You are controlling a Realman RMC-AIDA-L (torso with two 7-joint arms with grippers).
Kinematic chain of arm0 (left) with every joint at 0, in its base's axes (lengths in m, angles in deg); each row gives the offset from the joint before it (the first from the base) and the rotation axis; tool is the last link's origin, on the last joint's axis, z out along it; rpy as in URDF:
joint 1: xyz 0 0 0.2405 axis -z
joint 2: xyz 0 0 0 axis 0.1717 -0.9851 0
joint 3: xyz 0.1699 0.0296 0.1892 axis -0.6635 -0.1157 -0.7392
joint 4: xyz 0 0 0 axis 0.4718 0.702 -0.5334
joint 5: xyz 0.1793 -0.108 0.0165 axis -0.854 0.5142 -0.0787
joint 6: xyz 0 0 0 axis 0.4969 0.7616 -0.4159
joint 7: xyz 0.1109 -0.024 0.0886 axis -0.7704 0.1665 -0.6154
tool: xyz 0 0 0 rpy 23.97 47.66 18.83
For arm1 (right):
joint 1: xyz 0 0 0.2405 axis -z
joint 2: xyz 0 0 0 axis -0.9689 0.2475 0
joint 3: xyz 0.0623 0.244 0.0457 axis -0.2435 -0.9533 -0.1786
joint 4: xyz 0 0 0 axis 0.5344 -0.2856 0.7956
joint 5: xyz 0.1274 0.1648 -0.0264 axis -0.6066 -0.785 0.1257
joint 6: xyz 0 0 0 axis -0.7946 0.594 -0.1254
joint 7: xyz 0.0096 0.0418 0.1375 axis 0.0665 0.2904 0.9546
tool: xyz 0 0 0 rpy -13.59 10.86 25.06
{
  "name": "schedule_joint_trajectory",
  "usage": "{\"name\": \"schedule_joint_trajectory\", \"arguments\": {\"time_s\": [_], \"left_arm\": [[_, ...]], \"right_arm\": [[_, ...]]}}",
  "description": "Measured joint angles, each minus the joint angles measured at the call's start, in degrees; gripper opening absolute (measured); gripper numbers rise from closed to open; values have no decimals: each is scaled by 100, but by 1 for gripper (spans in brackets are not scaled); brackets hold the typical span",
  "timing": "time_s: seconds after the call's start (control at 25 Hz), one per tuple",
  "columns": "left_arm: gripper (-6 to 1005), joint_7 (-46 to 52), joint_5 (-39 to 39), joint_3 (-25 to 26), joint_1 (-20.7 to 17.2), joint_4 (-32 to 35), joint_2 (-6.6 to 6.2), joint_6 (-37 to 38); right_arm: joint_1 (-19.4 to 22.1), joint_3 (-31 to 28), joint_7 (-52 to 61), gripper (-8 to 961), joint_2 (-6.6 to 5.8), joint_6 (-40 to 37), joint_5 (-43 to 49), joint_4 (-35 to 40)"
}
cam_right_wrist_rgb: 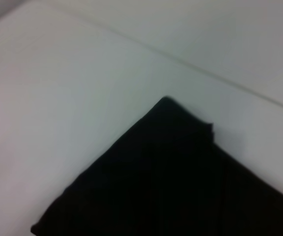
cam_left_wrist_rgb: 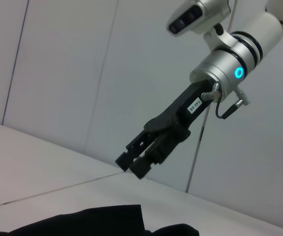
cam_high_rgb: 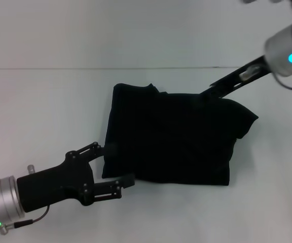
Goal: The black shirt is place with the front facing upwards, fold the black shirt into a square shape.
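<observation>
Shirt (cam_high_rgb: 171, 144) folded, grippers alongside

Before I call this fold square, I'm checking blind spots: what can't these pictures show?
- Black shirt: print and layers lost in uniform black, every view.
- Right gripper: head view, tips merge with the shirt's far edge; contact unclear.
- Left gripper: open at the near-left corner; touch unclear.
</observation>
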Motion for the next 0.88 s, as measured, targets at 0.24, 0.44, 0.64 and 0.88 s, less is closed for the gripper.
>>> {"name": "schedule_joint_trajectory", "arguments": {"time_s": [0.24,0.44,0.64,0.88], "left_arm": [[937,-22,-5,0,-25,-27,1,76],[937,-25,-13,-22,-15,-52,35,98],[937,62,-13,-13,26,-108,48,117],[936,170,-13,6,19,-110,23,172]], "right_arm": [[-337,882,638,795,57,389,297,-379],[-613,1398,753,785,48,1080,307,-1057],[-856,1785,710,775,42,1847,287,-1683],[-1211,2108,707,763,47,2482,198,-2501]]}}
